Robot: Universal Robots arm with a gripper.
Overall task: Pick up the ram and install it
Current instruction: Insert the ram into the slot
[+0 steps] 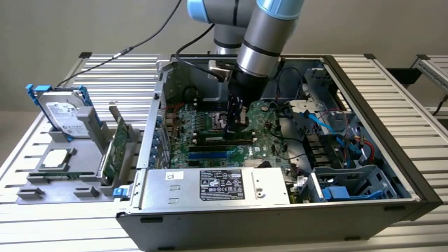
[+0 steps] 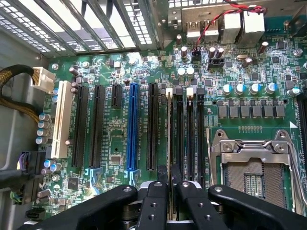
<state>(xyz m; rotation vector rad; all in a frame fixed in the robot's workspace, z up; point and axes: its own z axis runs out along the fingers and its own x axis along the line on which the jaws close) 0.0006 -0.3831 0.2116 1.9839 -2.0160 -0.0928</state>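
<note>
End effector (image 2: 169,189) gripping ram (image 2: 169,139)

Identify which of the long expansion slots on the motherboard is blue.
The blue slot stands between two black slots; another slot nearer the case wall is white.

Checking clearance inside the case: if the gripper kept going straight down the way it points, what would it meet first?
The gripper is shut on the ram, held edge-on over the black memory slots. Going straight on, the ram would probably meet a slot first, then the motherboard; the gap is unclear.
</note>
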